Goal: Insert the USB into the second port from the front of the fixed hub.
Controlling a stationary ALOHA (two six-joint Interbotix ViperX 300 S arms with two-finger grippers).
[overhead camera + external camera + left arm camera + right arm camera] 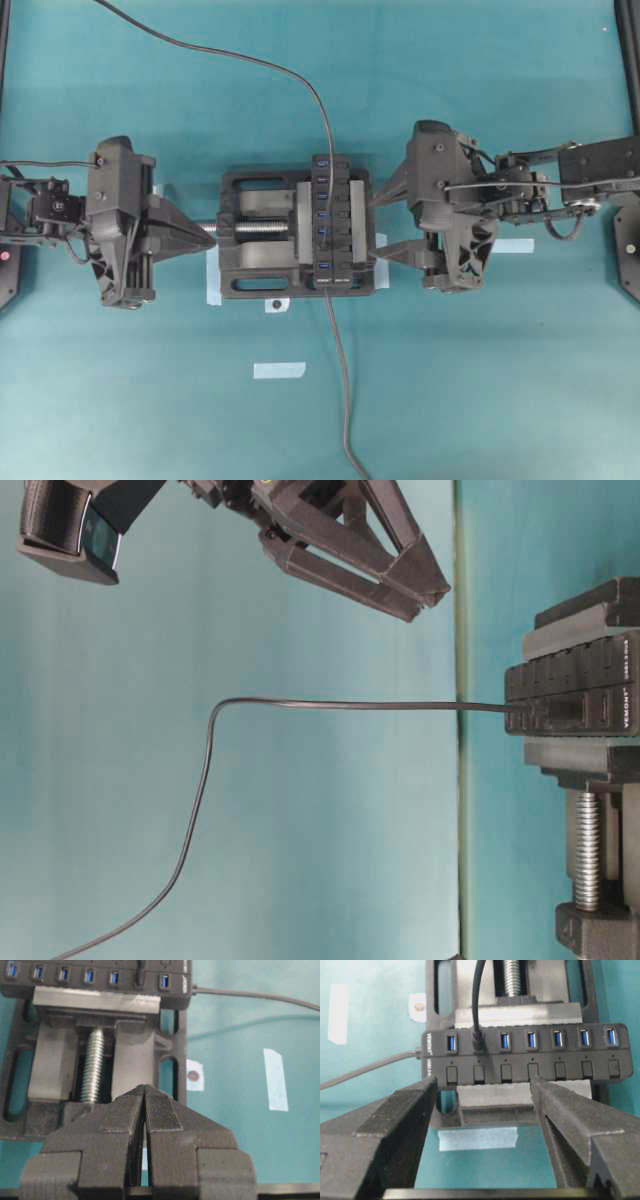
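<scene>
Desk (120, 400), covered in teal, carried everything, with a few strips of pale tape stuck to it, probably as placement marks. At the centre of the overhead view a black vise (255, 275) sat flat, its silver screw (262, 227) running toward the left of the frame. The vise clamped the hub (332, 225) so that its row of blue ports faced up and it could not shift under a push.

The two arms flanked the vise. The left end effector (145, 1091) pointed at the screw side with its fingers pressed together and nothing between them. The right end effector (482, 1087) faced the hub from the other side with its fingers spread wide, holding nothing, as the right wrist view showed.

The USB (477, 1042) stood upright in the second port from the hub's labelled end, which lay toward the bottom of the overhead view. Its cable (240, 52) ran off toward the top of that frame. The hub's own cable (342, 380) left the labelled end toward the bottom edge. How deep the plug sat could not be told from the pictures.

Judging by this, the insertion looked done, and both arms stood clear of the plug.
</scene>
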